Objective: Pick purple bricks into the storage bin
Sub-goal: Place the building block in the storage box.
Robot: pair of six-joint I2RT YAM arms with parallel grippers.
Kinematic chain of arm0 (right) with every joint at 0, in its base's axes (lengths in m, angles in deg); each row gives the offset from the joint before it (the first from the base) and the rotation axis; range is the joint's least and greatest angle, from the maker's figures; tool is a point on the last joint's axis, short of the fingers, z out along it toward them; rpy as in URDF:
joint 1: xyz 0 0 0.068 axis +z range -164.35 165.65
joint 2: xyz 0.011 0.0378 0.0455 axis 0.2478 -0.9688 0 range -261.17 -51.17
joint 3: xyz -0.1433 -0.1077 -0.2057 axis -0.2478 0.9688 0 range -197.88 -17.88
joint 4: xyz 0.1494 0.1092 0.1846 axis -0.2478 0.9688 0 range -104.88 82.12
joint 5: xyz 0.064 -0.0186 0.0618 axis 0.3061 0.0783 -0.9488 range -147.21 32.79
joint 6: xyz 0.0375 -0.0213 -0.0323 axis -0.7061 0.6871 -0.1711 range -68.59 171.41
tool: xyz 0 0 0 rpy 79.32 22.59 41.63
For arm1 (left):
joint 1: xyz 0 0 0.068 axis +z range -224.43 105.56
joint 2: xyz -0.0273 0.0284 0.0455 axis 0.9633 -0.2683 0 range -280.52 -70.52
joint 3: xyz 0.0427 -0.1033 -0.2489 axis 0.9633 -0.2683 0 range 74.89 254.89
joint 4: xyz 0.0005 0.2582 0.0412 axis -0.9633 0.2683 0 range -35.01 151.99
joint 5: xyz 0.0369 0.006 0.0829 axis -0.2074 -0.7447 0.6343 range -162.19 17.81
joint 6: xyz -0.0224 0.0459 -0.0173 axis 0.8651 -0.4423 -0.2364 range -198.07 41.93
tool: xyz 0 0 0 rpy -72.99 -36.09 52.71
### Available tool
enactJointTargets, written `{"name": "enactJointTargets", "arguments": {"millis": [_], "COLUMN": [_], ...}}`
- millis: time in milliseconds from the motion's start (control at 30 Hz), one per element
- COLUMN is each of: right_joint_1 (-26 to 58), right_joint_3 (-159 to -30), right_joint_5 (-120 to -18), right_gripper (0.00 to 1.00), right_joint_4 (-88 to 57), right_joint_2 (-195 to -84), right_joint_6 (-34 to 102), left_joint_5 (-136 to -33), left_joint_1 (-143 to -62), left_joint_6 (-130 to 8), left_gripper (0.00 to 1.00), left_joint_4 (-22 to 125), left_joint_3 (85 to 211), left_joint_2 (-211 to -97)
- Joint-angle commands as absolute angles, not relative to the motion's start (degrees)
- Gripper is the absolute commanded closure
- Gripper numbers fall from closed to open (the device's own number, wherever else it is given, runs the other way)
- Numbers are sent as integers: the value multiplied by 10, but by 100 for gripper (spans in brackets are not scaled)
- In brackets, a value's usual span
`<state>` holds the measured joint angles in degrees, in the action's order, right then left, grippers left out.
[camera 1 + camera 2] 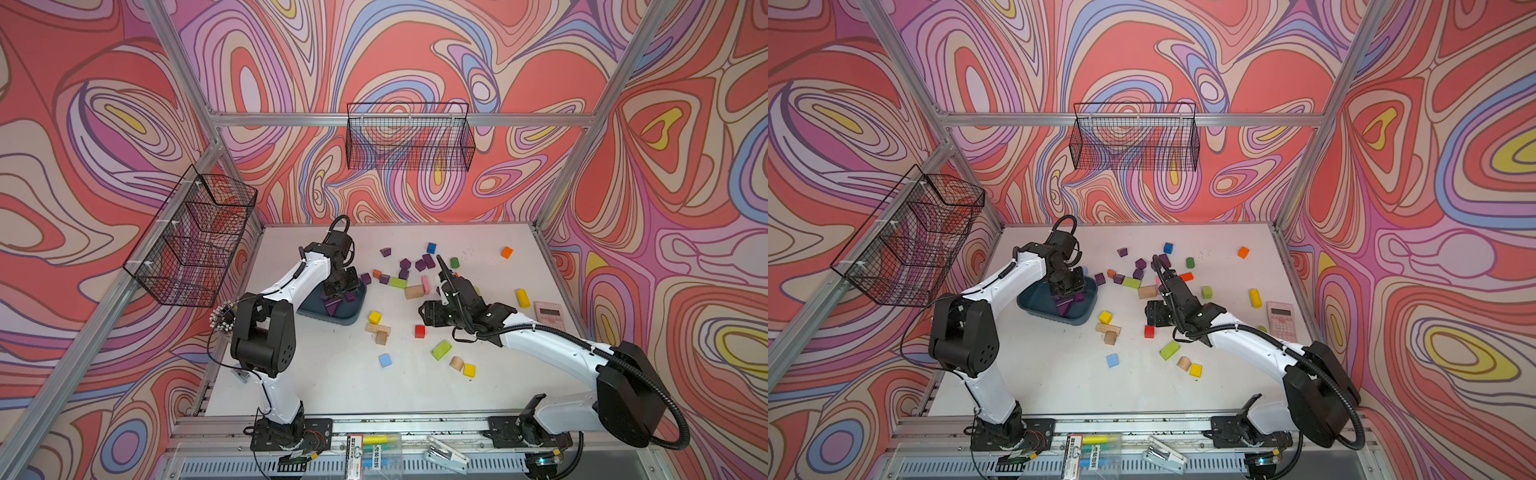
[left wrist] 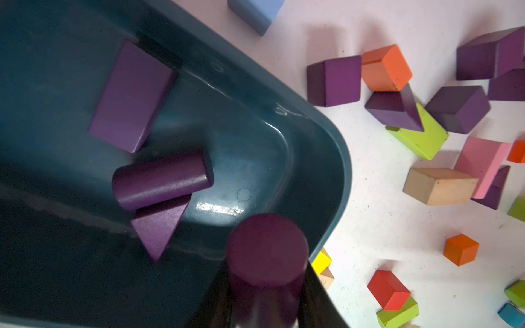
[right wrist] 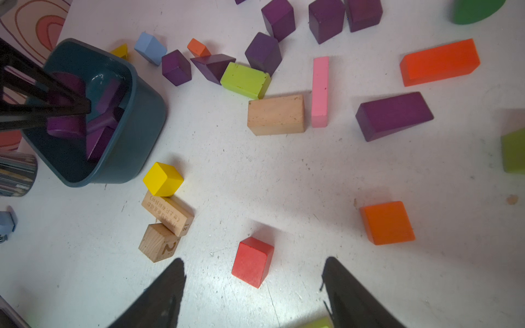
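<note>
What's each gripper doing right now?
Left gripper: closed on a dark-purple wooden cylinder, over the teal plastic storage bin.
Right gripper: open, empty.

Bricks in bin, blocks beside it

Teal storage bin sits toward the tabletop's left edge, with a purple cuboid, cylinder and wedge inside. Another purple cylinder is pinched in the left fingers over its corner, and more purple bricks are scattered toward the far edge.
</note>
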<state>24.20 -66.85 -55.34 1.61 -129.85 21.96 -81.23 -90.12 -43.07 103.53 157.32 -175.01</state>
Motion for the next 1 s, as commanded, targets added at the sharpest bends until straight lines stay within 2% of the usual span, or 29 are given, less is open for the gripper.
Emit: {"name": "enactJointTargets", "arguments": {"millis": [0,467,667,767,967], "right_joint_1": [239,239,239,239,237], "right_joint_3": [-682,-702,-701,-703,-717], "right_joint_5": [-554,-551,-550,-551,-553], "right_gripper": [20,20,20,20,20], "right_joint_4": [9,14,15,16,20], "right_joint_2": [-1306,-1316,-1314,-1313,-1319], "right_joint_6": [217,235,235,236,241], "left_joint_5": [-818,-787,-794,-794,-790], "left_joint_1": [-897,-895,-895,-895,-895], "left_joint_6": [-418,-434,-445,-448,-451], "left_gripper": [84,83,80,72,47], "left_joint_4": [1014,1017,1024,1025,1047], "left_joint_3": [1567,1564,1563,1560,1588], "left_joint_2": [-1771,-1818,-1828,-1814,-1765]}}
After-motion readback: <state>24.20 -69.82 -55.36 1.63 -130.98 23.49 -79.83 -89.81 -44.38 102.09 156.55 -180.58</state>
